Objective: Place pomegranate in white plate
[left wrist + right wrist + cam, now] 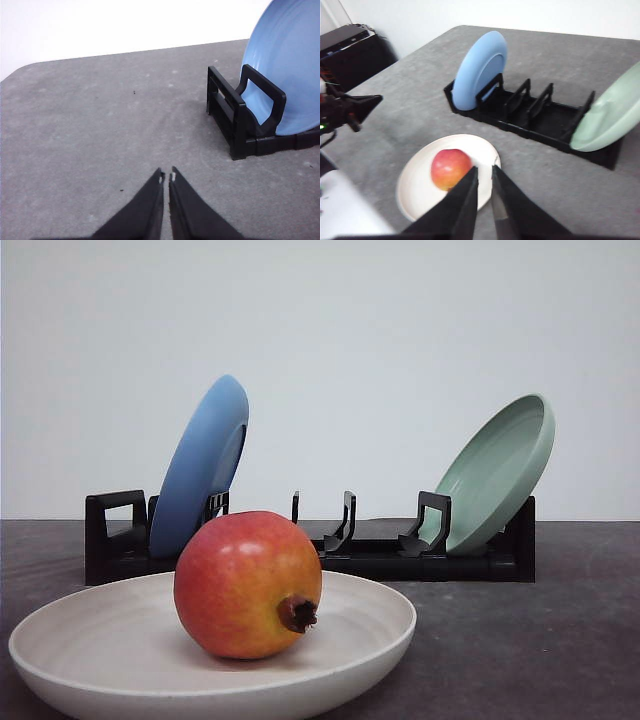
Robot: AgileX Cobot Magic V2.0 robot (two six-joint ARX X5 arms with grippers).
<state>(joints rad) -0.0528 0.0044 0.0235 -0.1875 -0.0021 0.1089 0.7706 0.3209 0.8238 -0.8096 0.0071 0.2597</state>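
At the lower left of the front view, the pomegranate (247, 584) lay in the white plate (110, 645) on the grey counter (560, 640). Behind stood a black rack (400, 558) with a blue plate (200, 468) and a green plate (497, 472). Both the left gripper (166, 176) and the right gripper (484, 170) had jaws nearly closed, grasping nothing.

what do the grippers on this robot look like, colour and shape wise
Both look alike: the left gripper and the right gripper each have two matte black fingers, broad at the base and tapering to narrow wedge tips. The left one shows small pale marks at the tips. No cables or labels are visible on them.
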